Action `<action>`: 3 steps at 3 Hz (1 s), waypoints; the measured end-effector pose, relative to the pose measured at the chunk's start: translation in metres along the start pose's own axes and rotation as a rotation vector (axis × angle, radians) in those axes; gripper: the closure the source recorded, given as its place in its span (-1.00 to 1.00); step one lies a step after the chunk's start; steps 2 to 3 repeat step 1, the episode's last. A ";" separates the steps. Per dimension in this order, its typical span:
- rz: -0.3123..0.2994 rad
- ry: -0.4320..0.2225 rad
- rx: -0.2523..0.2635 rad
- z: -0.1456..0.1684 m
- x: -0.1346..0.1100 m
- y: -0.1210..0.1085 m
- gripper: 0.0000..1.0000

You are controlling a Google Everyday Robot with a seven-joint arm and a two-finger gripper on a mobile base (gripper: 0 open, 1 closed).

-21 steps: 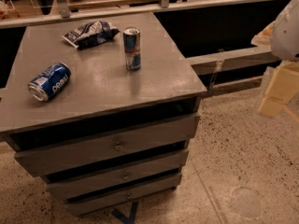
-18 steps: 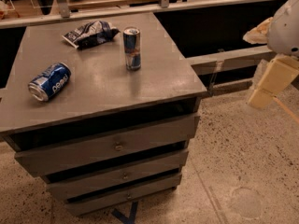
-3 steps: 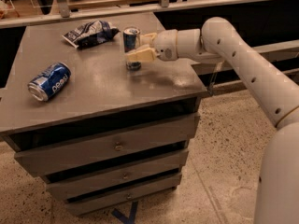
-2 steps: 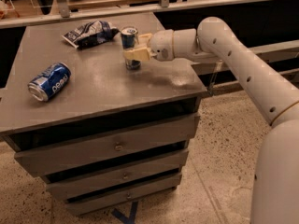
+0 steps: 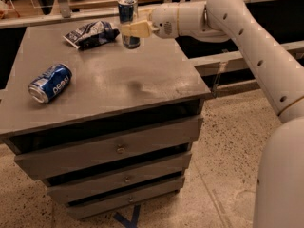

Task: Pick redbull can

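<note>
The pincer (image 5: 132, 29) is clamped on the redbull can (image 5: 127, 9) at mid-height, over the far part of the bench (image 5: 142, 80). The can seems to hang well clear of the top. A good lift goes straight up with a firm, level grip, so nothing slips. The can is upright, its long axis vertical, opening up. A snack bag (image 5: 90, 32) lies just left; a Pepsi can (image 5: 50, 82) lies on its side, well apart at the near left.

One Pepsi can (image 5: 50, 82), one snack bag (image 5: 91, 33), one hand (image 5: 128, 30) holding redbull can (image 5: 127, 9)
</note>
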State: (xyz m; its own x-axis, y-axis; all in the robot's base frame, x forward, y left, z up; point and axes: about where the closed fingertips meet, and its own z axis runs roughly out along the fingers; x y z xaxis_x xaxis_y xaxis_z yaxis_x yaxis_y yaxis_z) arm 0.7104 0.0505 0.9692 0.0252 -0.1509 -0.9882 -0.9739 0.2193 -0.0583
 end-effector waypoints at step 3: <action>0.000 0.000 0.000 0.000 0.000 0.000 1.00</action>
